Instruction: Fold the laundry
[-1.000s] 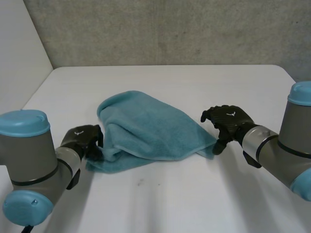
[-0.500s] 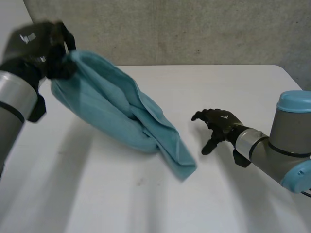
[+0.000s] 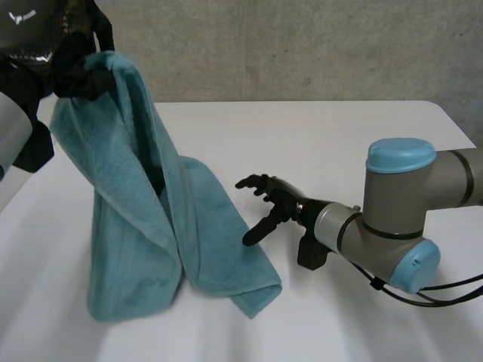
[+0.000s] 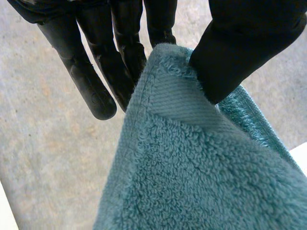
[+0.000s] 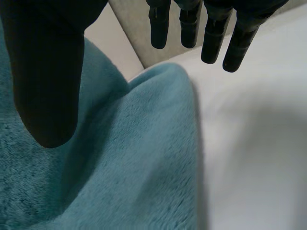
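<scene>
Raised left robot hand (image 3: 45,41) pinches the towel (image 3: 136,226), seemingly its corner.

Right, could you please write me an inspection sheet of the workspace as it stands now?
Surface: white table, no marks seen on its bare part.
Job's things: one teal towel, hanging in loose folds from a raised corner, lower end resting on the table.
Clutter: nothing seen.
Hands: left hand raised, pinching the towel's hemmed corner between thumb and fingers; right hand low over the table beside the towel, fingers relaxed, holding nothing.
Cables: black cables by the right arm.
Surroundings: grey wall behind the table.
</scene>
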You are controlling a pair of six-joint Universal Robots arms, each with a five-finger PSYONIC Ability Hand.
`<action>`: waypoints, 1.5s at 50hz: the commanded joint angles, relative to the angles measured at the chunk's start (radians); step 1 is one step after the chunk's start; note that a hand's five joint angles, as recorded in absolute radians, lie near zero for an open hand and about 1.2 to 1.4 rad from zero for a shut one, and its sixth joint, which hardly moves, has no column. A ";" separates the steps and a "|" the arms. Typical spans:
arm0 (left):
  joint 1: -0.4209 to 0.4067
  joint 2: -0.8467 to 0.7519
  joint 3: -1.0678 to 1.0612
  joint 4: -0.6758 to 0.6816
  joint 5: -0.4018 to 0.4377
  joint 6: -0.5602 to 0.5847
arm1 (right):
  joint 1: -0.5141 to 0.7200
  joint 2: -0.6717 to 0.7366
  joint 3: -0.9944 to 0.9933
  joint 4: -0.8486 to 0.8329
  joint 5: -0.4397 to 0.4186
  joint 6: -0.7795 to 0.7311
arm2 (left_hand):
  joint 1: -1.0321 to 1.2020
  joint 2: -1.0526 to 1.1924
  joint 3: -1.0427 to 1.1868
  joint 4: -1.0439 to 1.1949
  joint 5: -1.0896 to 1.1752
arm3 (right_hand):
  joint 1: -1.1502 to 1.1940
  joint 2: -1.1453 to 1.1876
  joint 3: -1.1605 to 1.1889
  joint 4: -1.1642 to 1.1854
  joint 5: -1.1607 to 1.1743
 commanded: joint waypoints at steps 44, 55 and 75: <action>0.200 0.011 0.086 0.007 0.058 0.014 | 0.280 -0.097 0.215 -0.131 0.291 -0.474 | 0.271 0.198 0.205 0.202 0.255 | 0.197 0.179 0.187 0.167 0.171; 0.209 0.011 0.090 0.009 0.058 0.011 | 0.329 0.027 0.071 -0.126 0.310 -0.401 | 0.271 0.198 0.205 0.202 0.255 | 0.358 0.340 0.348 0.328 0.332; 0.272 -0.017 -0.054 0.006 0.095 0.020 | 0.067 -0.359 0.056 -0.034 0.368 -0.756 | 0.271 0.198 0.205 0.202 0.255 | 1.185 1.167 1.175 1.155 1.159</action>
